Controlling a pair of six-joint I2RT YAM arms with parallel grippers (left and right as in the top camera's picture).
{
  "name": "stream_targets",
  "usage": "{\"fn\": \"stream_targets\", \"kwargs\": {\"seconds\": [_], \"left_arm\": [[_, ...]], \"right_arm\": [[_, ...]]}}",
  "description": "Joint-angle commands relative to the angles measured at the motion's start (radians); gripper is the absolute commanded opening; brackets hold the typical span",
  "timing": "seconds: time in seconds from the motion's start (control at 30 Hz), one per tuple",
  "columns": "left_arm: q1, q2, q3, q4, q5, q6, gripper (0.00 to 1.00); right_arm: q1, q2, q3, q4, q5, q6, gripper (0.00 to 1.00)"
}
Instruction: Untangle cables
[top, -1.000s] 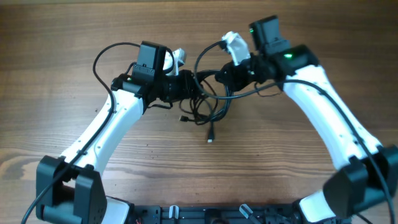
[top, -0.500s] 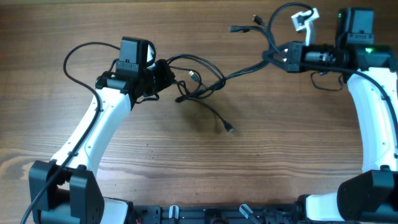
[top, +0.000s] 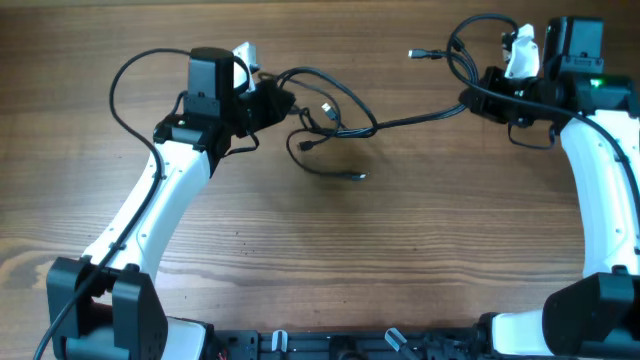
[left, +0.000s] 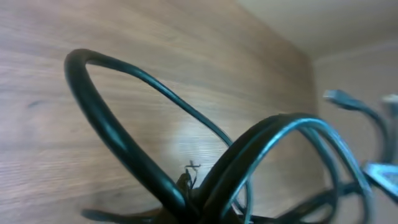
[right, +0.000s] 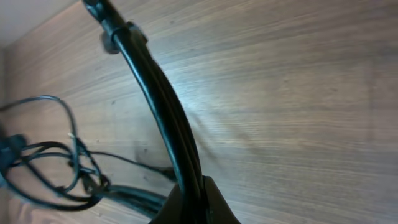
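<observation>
Though pinched at both ends, not yet untangled: found cables (top: 420, 118) strung above table (top: 300, 260) between arms. Found left gripper (top: 272, 100) pressed together on loops at left end, tangle (top: 330, 122) just right of it, nearer left arm. Traced them taut from tangle rightwards, long axis roughly left-to-right, into right gripper (top: 478, 98), likewise clamped on cables. Noted loose plugs (top: 357, 177) below tangle and above right gripper. Found no readable brands, labels or writing.
</observation>
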Motion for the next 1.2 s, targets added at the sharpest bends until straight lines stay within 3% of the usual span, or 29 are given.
{"fn": "stream_targets", "kwargs": {"seconds": [0.0,0.27,0.57,0.7,0.8,0.87,1.03,1.07,1.1,1.17], "left_arm": [[0.02,-0.055,-0.01,0.088,0.238,0.047,0.04],[0.04,-0.167,-0.01,0.319,0.461,-0.053,0.04],[0.099,-0.215,-0.01,0.575,0.46,-0.433,0.04],[0.1,-0.215,-0.01,0.879,0.46,-0.593,0.04],[0.1,-0.215,-0.01,1.146,0.451,-0.657,0.04],[0.1,-0.215,-0.01,1.244,0.425,-0.692,0.04],[0.145,-0.215,-0.01,1.254,0.373,-0.744,0.04],[0.153,-0.215,-0.01,1.252,0.373,-0.744,0.04],[0.158,-0.215,-0.01,1.225,0.373,-0.743,0.04],[0.159,-0.215,-0.01,1.11,0.373,-0.735,0.04]], "right_arm": [[-0.019,-0.03,-0.023,0.013,0.073,0.022,0.04],[-0.019,0.031,-0.024,0.005,0.147,0.08,0.05],[-0.006,0.109,-0.024,-0.025,0.139,0.065,0.04],[0.03,0.11,-0.024,-0.029,0.082,-0.023,0.05],[0.062,0.11,-0.024,-0.025,0.034,-0.074,0.05],[0.08,0.11,-0.024,-0.013,-0.007,-0.119,0.05],[0.092,0.109,-0.023,0.024,-0.124,-0.22,0.04],[0.092,0.109,-0.023,0.036,-0.138,-0.221,0.08],[0.092,0.109,-0.02,0.05,-0.175,-0.237,0.25],[0.092,0.106,-0.003,0.067,-0.222,-0.251,0.39]]}}
